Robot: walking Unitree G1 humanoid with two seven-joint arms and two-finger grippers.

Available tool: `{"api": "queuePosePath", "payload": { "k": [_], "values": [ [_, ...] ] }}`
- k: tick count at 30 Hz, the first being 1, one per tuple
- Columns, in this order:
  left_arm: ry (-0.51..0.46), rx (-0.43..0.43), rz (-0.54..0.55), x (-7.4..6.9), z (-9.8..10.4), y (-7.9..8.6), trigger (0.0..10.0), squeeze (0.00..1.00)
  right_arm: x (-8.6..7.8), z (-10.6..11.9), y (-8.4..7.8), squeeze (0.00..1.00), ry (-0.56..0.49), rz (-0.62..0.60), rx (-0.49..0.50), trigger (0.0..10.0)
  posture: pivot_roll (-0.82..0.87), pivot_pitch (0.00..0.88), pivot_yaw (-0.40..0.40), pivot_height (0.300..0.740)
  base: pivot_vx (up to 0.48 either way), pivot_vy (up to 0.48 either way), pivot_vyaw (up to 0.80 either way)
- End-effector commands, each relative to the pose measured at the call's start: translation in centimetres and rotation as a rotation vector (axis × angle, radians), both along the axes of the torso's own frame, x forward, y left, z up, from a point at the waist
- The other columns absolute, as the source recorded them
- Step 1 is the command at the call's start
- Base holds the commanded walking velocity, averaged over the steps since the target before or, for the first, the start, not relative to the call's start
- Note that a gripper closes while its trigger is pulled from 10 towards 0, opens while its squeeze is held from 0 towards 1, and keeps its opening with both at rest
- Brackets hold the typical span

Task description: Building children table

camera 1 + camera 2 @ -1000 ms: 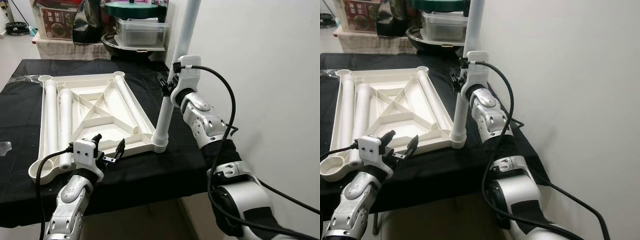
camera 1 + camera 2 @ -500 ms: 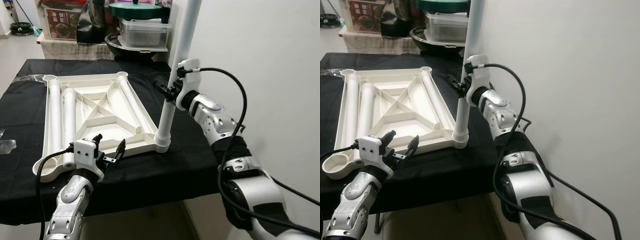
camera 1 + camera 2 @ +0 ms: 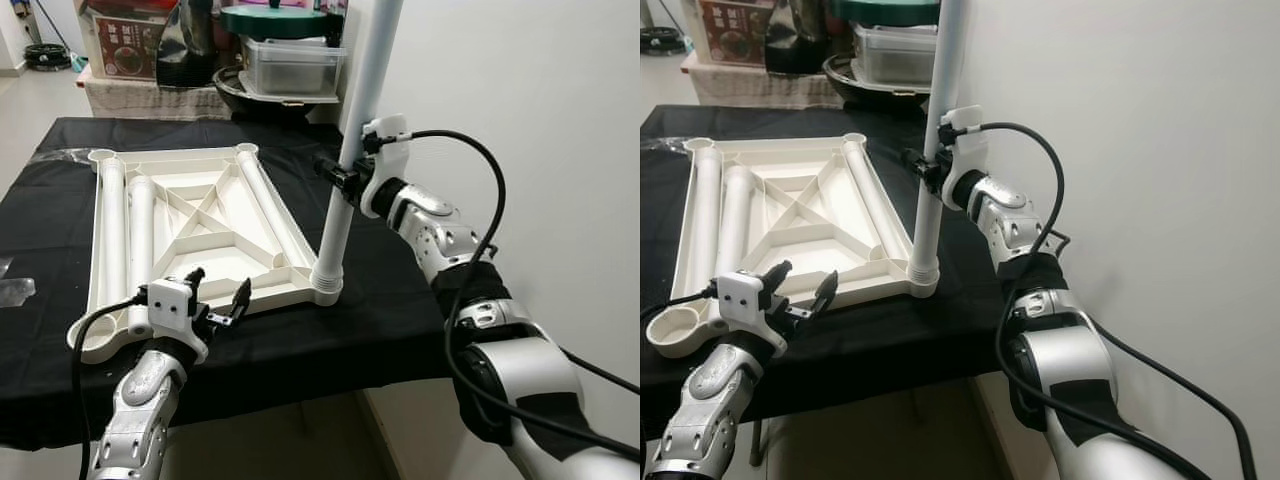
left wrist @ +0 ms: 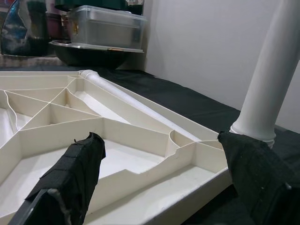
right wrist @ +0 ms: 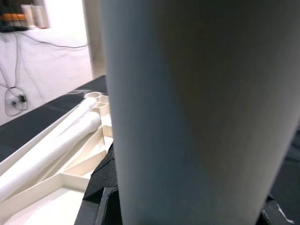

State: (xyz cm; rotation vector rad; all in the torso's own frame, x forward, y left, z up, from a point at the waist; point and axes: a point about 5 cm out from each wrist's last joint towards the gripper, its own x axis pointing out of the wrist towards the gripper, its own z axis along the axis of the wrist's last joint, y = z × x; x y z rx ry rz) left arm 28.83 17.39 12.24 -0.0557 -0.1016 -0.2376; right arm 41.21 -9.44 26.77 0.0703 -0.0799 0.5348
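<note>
An upturned white plastic tabletop [image 3: 215, 262] lies on the black-covered table. A white leg [image 3: 335, 240] stands upright in its near right corner socket. My right gripper [image 3: 347, 178] is shut around that leg about halfway up; in the right wrist view the leg [image 5: 187, 112] is pressed close against the camera. Two loose legs [image 3: 112, 230] lie side by side along the tabletop's left side, and a third leg [image 3: 270, 215] lies along its right rim. My left gripper [image 3: 220, 290] hovers open at the tabletop's near edge, its padded fingers [image 4: 70, 178] holding nothing.
Behind the table are a clear plastic container [image 3: 290, 62], a black pan [image 3: 245, 95] and a printed box [image 3: 125, 45]. A white wall [image 3: 520, 100] runs close along the right. The black cloth [image 3: 300, 340] ends at the near edge just below my left gripper.
My right forearm and elbow have swung outward to the right while the gripper stays shut on the upright leg. The view has shifted a little. The left gripper has held still.
</note>
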Motion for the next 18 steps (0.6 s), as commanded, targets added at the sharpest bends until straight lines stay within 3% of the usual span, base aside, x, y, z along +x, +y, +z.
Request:
{"api": "queuePosePath", "payload": {
  "k": [1, 2, 3, 4, 5, 7, 9, 15, 16, 18],
  "values": [
    [0.010, 0.010, -0.005, -0.2, -0.3, -0.1, 10.0, 0.00, 0.2, -2.1, -0.3, 0.00, 0.110, -0.092, -0.003, 0.0, 0.08, 0.000, -0.138, 0.740, 0.000, 0.000, 0.00],
    [0.011, 0.009, -0.005, -0.2, -0.3, -0.1, 10.0, 0.00, 0.3, -3.5, 0.3, 0.00, 0.197, -0.254, 0.056, 0.0, 0.08, 0.000, -0.137, 0.740, 0.000, 0.000, 0.00],
    [0.011, 0.009, -0.005, -0.2, -0.3, -0.1, 10.0, 0.00, 0.3, -3.5, 0.3, 0.00, 0.197, -0.254, 0.056, 0.0, 0.08, 0.000, -0.137, 0.740, 0.000, 0.000, 0.00],
    [0.012, 0.008, -0.005, -0.2, -0.3, -0.1, 10.0, 0.00, 0.1, -4.3, 1.0, 0.00, 0.255, -0.375, 0.107, 0.0, 0.07, 0.000, -0.128, 0.740, 0.000, 0.000, 0.00],
    [0.012, 0.008, -0.005, -0.2, -0.3, -0.1, 10.0, 0.00, 0.1, -4.3, 1.0, 0.00, 0.255, -0.375, 0.107, 0.0, 0.07, 0.000, -0.128, 0.740, 0.000, 0.000, 0.00],
    [0.015, 0.005, -0.011, -0.1, -0.4, -0.4, 10.0, 0.00, -1.0, -5.1, 4.7, 0.00, 0.336, -0.493, 0.166, 0.0, 0.06, 0.000, -0.130, 0.740, 0.000, 0.000, 0.00],
    [0.015, 0.003, -0.013, 0.0, -0.4, -0.6, 10.0, 0.00, -1.7, -4.7, 7.3, 0.00, 0.338, -0.489, 0.165, 0.0, 0.07, 0.000, -0.142, 0.740, 0.000, 0.000, 0.00],
    [0.014, -0.002, -0.004, 0.1, -0.4, -0.6, 10.0, 0.00, -2.3, -4.3, 9.7, 0.00, 0.304, -0.406, 0.114, 0.0, 0.07, 0.000, -0.149, 0.740, 0.000, 0.000, 0.00],
    [0.016, -0.004, -0.001, 0.0, -0.4, -0.5, 10.0, 0.00, -2.4, -4.6, 10.0, 0.00, 0.310, -0.365, 0.105, 10.0, 0.07, 0.000, -0.150, 0.740, 0.000, 0.000, 0.00],
    [0.018, -0.006, -0.001, 0.0, -0.5, -0.6, 10.0, 0.00, -2.4, -4.6, 10.0, 0.00, 0.310, -0.353, 0.125, 10.0, 0.06, 0.000, -0.147, 0.740, 0.000, 0.000, 0.00]
  ]
}}
